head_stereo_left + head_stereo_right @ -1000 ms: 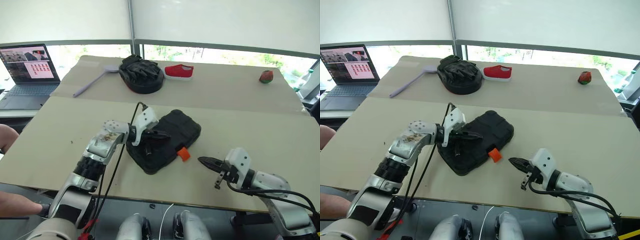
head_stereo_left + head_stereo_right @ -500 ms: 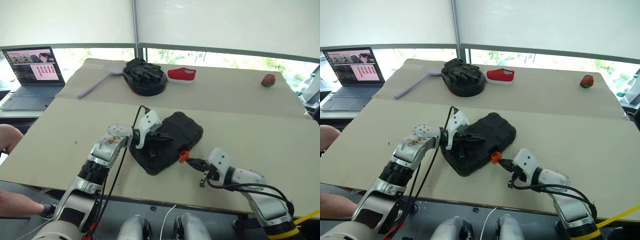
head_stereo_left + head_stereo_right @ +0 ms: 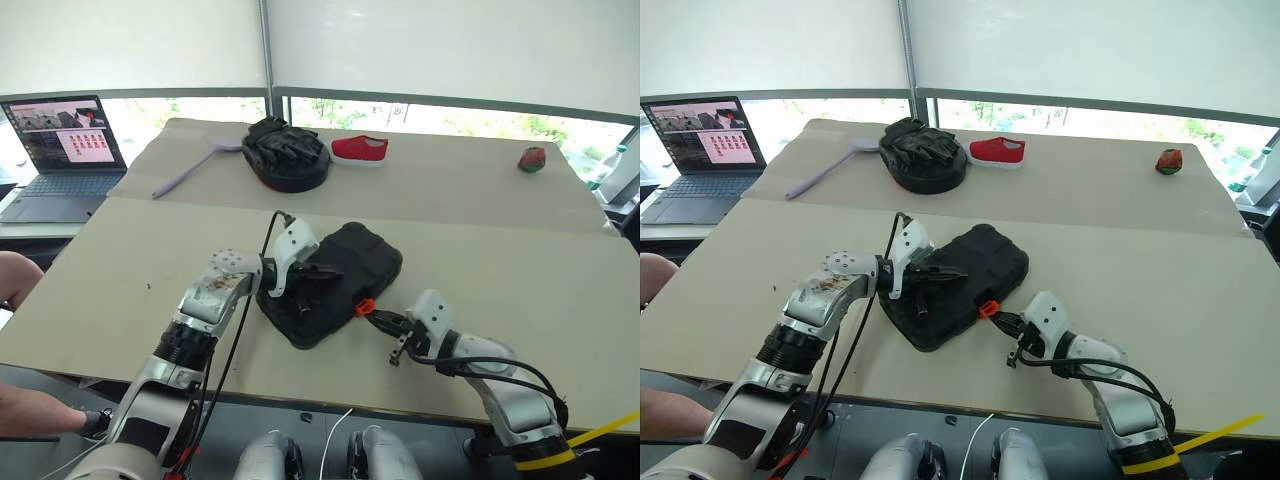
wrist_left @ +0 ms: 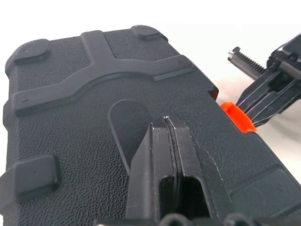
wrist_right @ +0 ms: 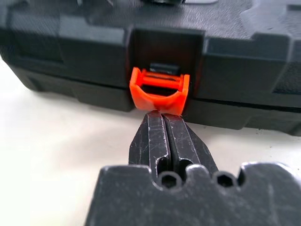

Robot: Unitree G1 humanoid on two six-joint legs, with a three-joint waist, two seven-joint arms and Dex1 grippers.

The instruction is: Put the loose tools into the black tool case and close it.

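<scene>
The black tool case (image 3: 332,281) lay shut on the near table (image 3: 120,270). My left gripper (image 4: 165,123), fingers together, pressed its lid down so my pinched right gripper (image 5: 163,117) could nudge the orange latch (image 5: 159,90) home.

Head stereo pair looks forward and down over the table (image 3: 520,260), wide and far. Left wrist view sits close over the case (image 4: 84,117) lid. Right wrist view faces the case's front edge, close on the latch (image 5: 160,92). All views share the case.
</scene>
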